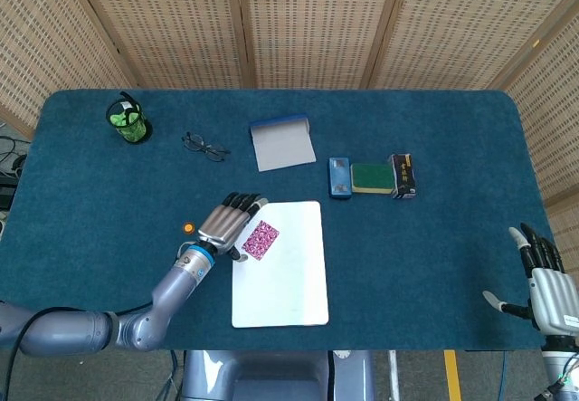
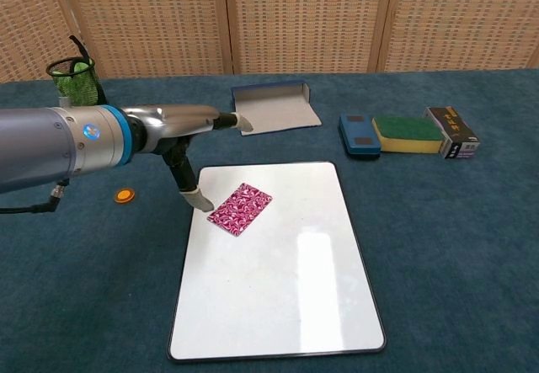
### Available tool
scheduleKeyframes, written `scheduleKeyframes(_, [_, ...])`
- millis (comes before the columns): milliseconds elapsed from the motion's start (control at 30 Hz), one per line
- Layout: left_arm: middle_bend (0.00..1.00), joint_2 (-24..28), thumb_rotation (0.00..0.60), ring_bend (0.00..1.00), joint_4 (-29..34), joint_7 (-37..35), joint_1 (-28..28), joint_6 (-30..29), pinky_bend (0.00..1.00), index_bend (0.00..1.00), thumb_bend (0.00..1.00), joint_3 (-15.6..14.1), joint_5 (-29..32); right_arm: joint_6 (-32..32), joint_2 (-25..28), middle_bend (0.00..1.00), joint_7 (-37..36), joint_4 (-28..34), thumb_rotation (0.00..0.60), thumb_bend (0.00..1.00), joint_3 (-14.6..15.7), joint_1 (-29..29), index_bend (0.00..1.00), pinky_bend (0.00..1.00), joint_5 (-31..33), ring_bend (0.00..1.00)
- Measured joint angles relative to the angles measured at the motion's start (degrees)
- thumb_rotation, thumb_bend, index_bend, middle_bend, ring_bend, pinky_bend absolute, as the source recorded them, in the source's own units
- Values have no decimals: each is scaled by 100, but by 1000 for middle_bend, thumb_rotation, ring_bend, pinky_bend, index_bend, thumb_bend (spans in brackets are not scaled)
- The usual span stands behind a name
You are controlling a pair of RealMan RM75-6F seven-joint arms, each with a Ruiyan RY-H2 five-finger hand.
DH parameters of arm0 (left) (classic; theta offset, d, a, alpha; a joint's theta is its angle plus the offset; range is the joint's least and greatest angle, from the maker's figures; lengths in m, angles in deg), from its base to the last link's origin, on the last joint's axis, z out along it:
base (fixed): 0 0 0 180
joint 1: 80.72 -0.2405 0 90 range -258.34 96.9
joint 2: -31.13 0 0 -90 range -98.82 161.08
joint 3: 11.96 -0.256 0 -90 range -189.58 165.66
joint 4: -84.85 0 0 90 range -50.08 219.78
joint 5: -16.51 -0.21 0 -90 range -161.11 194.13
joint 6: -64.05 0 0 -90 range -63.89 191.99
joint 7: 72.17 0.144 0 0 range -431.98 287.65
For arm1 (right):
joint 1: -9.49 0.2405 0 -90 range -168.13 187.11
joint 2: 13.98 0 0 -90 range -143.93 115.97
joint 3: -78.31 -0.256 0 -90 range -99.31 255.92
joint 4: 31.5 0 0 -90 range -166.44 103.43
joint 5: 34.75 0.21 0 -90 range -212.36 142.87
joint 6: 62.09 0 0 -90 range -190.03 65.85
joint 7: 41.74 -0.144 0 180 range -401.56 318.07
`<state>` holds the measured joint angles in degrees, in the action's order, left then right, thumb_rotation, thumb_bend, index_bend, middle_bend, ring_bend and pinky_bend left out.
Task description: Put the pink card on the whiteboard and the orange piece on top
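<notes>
Lying flat on the white rectangular whiteboard (image 1: 280,261), near its upper-left corner — the pink patterned card (image 1: 261,239), tilted diagonally. Just left of it, over the board's left edge, the silver left hand (image 1: 228,225), fingers spread and extended, gripping nothing; in the chest view, thumb tip beside the card's corner, contact impossible to judge. Further left on the blue cloth-covered table (image 1: 434,238) — the small round orange piece (image 1: 188,228), apart from hand and board. At the far right table edge, the right hand (image 1: 545,279), fingers apart, empty.
</notes>
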<state>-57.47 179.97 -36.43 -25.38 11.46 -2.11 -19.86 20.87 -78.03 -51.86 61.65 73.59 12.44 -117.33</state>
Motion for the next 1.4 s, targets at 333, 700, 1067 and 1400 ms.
scheduleKeyframes(333, [0,598,600,0,-265,-394,-427,-41,0,290,147,-368,-191,7,-4,0,51,12,600,0,5,0,0,0,-7,0])
scheduleKeyframes(700, [0,401,600,0,-1505,-1263,-818,459,0,328,273,-654,-732,6,-8,0,76,24,600,0,3,-1,0,0,7,0])
scheduleKeyframes(1067, [0,142,600,0,-1833,-1564,-1076,426,0,352,305,-756,-1337,-15,13,0,15,24,600,0,10,3,0,0,-1,0])
scheduleKeyframes(1400, [0,-8,600,0,-2026,-1585,-1178,329,0,359,312,-723,-1529,-12,12,0,14,23,600,0,14,2,0,0,-5,0])
